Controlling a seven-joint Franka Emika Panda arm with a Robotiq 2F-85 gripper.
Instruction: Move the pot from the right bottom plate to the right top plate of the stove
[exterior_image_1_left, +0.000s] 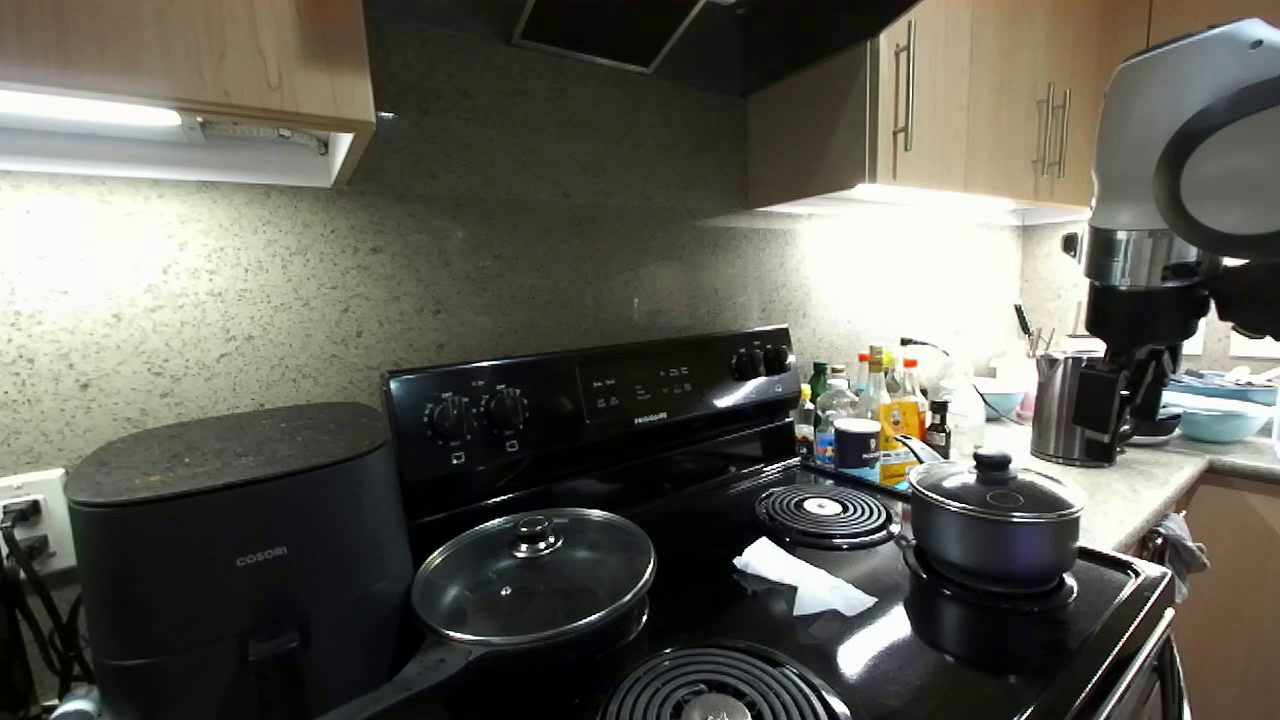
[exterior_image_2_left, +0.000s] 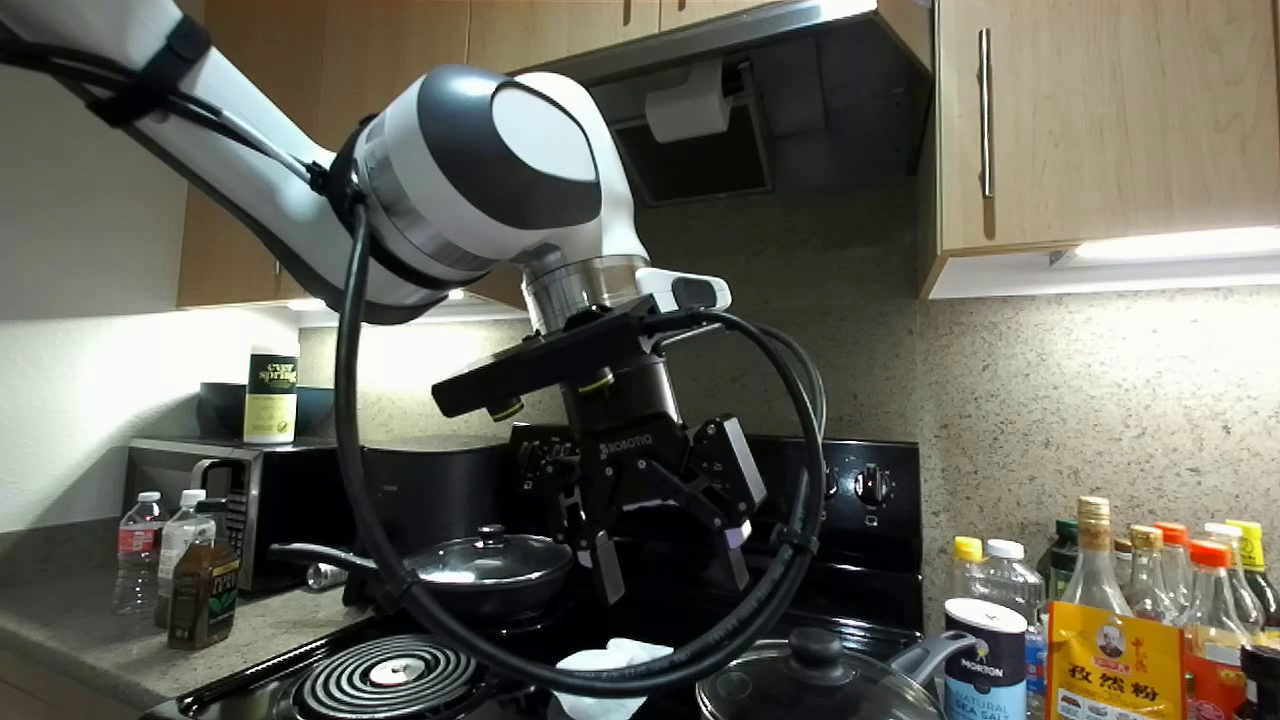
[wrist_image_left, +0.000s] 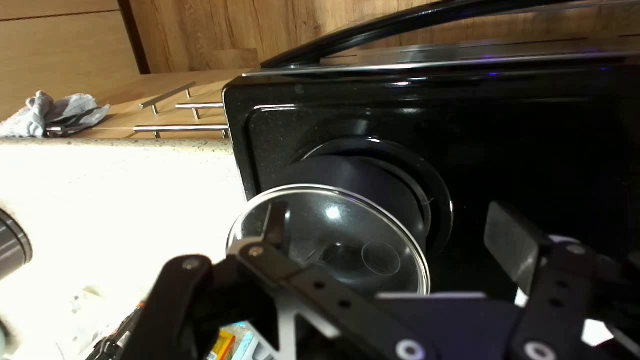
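Note:
The dark pot with a glass lid and black knob stands upright on the right bottom plate of the black stove. Its handle points back toward the bottles. The pot also shows in an exterior view and in the wrist view. The right top plate is a bare coil behind the pot. My gripper is open and empty, raised above the stove. In the wrist view, one finger of the gripper overlaps the lid and the other shows past the pot's side, over black stovetop. The knob is partly hidden by the finger.
A wider glass-lidded pan is on the left rear burner. A white cloth or paper lies mid-stove. A salt can and bottles stand beside the right top plate. A kettle is on the counter; a hood hangs above.

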